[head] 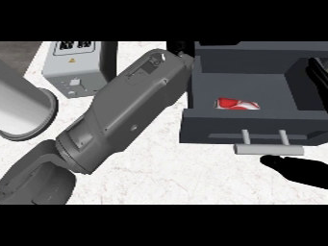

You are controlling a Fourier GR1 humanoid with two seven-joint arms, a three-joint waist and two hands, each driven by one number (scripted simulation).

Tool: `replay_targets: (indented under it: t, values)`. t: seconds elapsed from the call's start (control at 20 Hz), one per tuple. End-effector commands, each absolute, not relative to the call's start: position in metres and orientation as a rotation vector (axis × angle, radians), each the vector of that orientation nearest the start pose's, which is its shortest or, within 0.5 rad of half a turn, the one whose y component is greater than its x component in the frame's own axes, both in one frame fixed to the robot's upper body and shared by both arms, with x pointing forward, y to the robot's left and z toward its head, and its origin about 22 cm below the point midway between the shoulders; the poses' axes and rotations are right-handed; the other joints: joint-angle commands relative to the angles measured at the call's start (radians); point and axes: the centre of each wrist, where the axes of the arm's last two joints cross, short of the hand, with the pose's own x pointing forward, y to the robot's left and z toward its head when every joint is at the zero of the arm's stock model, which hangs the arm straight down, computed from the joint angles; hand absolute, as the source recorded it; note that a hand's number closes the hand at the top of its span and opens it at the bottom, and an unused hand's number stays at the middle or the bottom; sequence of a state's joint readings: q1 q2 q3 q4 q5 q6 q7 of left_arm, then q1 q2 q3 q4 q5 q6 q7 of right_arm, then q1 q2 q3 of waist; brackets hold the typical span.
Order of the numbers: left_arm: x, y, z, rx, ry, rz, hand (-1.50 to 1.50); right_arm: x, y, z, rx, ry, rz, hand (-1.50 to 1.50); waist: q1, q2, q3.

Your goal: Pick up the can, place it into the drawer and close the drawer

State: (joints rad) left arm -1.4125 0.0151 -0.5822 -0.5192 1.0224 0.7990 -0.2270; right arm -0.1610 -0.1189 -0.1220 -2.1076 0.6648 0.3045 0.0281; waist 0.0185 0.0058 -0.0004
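Note:
A red and white can (237,104) lies on its side inside the open grey drawer (202,96) at the upper right. The drawer's bar handle (268,149) faces me at its front. My right hand (305,172) sits just below and to the right of that handle, holding nothing, with one straight black finger (327,96) rising along the drawer's right side. My left forearm (124,115) slants from the lower left up to the drawer's left wall. Only a black sliver of the left hand (179,48) shows at the top, beside the drawer's back corner.
A grey box with a warning label (74,67) stands at the back left. A large white cylinder (17,103) lies at the far left. White marble counter (195,173) shows in front of the drawer.

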Motion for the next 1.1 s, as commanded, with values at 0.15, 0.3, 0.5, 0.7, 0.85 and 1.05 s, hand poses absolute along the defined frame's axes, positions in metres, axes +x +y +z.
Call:
replay_targets:
  t: [0.15,0.3,0.5,0.7,0.85,1.05]
  values:
    - [0.417,-0.01,0.19,-0.005,-1.711,0.151,-1.5,0.281,-0.218,0.153,-0.795,-1.92,0.927,-1.5,-0.004,-0.003,0.0]
    - [0.418,0.009,0.189,-0.01,-1.711,0.155,-1.5,0.303,-0.205,0.126,-0.862,-1.851,1.032,-1.5,0.025,-0.006,0.0]
    - [0.423,0.018,0.206,0.029,-1.703,0.165,-1.5,0.328,-0.203,0.12,-0.935,-1.784,1.157,-1.5,0.011,-0.006,0.0]
    - [0.427,0.041,0.198,0.057,-1.703,0.17,-1.5,0.346,-0.179,0.08,-1.002,-1.76,1.145,-1.5,0.014,-0.003,0.001]
    - [0.422,0.047,0.213,0.054,-1.706,0.167,-1.5,0.371,-0.185,0.073,-1.008,-1.689,1.17,-1.5,0.023,-0.004,0.001]
    - [0.42,0.076,0.205,0.042,-1.707,0.171,-1.5,0.396,-0.197,0.07,-1.084,-1.631,1.147,-1.5,0.037,-0.003,0.001]
